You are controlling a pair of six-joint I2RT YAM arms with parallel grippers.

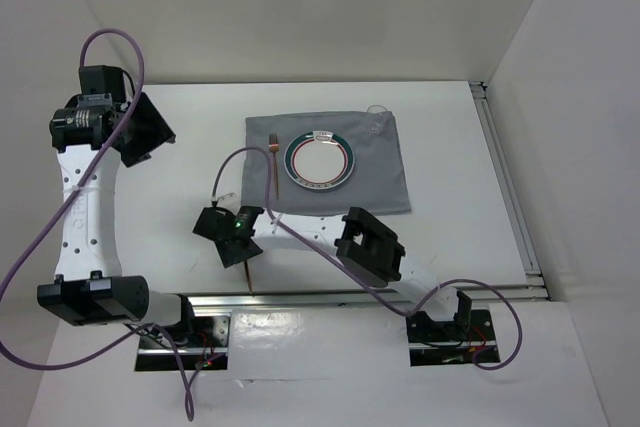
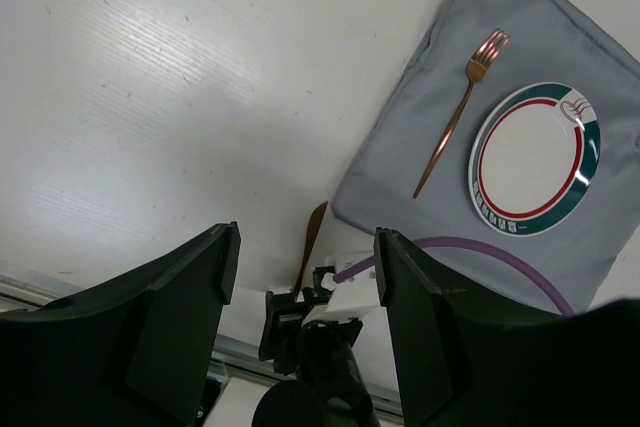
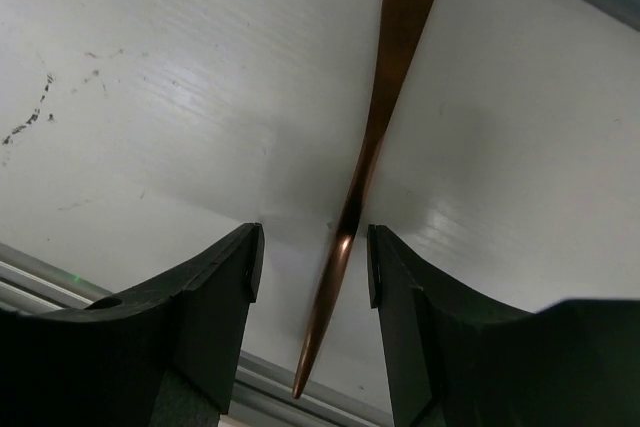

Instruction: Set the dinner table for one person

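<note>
The white dinner table [image 1: 190, 162] holds a grey cloth [image 1: 385, 187] with a green and red rimmed plate [image 1: 319, 160] and a copper fork [image 1: 272, 152] to its left. A slim copper utensil [image 3: 385, 97], knife-like, lies on the bare table in front of the cloth's near left corner. My right gripper [image 3: 312, 247] is open, low over the table, with the utensil's handle between its fingers, not pinched. My left gripper [image 2: 305, 247] is open and empty, raised high at the far left [image 1: 145, 132]. Its view shows the plate [image 2: 535, 159], fork [image 2: 460, 112] and cloth [image 2: 400, 177].
A clear glass [image 1: 377, 117] stands at the cloth's far right corner. A metal rail [image 1: 330, 297] runs along the near edge, right by the utensil's handle tip. White panels wall the back and right sides. A purple cable [image 1: 235, 162] arcs over the right wrist.
</note>
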